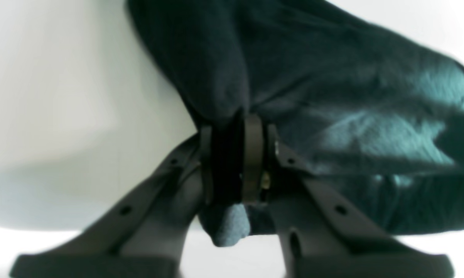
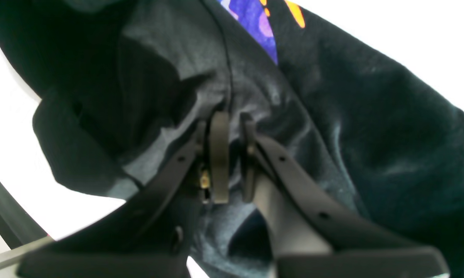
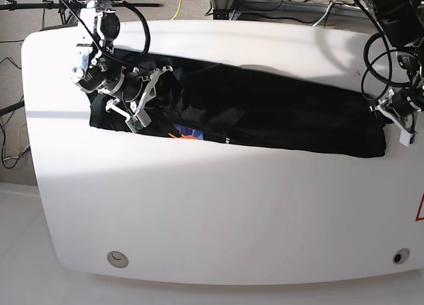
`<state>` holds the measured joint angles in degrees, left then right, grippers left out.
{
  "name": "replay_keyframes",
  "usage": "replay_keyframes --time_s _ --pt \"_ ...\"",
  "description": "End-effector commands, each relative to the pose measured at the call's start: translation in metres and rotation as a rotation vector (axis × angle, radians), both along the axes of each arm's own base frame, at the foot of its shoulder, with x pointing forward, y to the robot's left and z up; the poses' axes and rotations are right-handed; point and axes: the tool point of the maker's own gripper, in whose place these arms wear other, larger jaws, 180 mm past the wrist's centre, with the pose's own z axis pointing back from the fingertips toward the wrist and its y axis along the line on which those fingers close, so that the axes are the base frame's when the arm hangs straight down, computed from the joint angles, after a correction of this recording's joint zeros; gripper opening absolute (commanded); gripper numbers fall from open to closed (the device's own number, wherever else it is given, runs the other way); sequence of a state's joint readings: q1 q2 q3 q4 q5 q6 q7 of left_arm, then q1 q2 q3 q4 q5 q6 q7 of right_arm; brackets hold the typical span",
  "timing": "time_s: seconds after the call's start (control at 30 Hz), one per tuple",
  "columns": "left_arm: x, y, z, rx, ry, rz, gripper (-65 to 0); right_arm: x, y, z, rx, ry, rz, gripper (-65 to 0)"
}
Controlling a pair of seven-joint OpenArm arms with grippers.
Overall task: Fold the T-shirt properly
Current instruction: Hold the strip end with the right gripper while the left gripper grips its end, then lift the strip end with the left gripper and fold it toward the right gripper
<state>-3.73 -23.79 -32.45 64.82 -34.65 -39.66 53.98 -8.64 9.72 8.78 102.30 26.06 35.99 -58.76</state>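
The T-shirt [image 3: 265, 113] lies stretched in a long band across the far half of the white table [image 3: 218, 212], its right end close to the table's right edge, with broad bare tabletop on the near side. The left gripper [image 1: 233, 162] is clenched on a pinch of black cloth at the right end. The right gripper [image 2: 232, 158] is clamped on a fold at the left end, near the purple and orange print [image 2: 262, 19].

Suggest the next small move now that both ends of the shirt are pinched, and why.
Probably draw the right end toward the near side and slightly inward with the left gripper alone, keeping the right gripper still. The left gripper and the right gripper each have their jaws closed on black cloth at opposite ends of the T-shirt, which lies in a long, wrinkled band across the table, so one end can be held steady while the other is moved.
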Motion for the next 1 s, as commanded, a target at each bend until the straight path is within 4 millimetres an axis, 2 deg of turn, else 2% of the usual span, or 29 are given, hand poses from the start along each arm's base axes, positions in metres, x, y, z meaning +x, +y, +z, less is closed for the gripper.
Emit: replay_keyframes --time_s 0.0,0.23,0.5,0.57,0.83,0.97 --pt "0.015 -0.002 0.030 0.044 -0.078 -0.041 -65.0 0.008 0.000 0.011 0.013 -0.043 0.000 -60.6" --pt "0.014 -0.028 0.057 0.108 -0.127 -0.134 -64.7 0.010 0.000 0.013 0.018 -0.050 -0.003 -60.7" --pt "0.012 -0.043 0.072 0.106 -0.158 -0.177 -64.3 0.011 0.000 0.013 0.017 -0.052 -0.004 -60.9" --pt "0.014 -0.044 0.081 0.104 -0.167 -0.199 -65.0 0.009 0.000 0.012 0.010 -0.049 -0.002 -60.9" --pt "0.014 -0.062 0.089 0.112 -0.169 -0.268 -65.0 0.010 0.000 0.012 0.013 -0.051 -0.003 -61.0" --pt "0.009 -0.075 0.082 0.123 -0.135 -0.308 -65.0 0.009 0.000 0.012 0.013 -0.050 -0.005 -60.7"
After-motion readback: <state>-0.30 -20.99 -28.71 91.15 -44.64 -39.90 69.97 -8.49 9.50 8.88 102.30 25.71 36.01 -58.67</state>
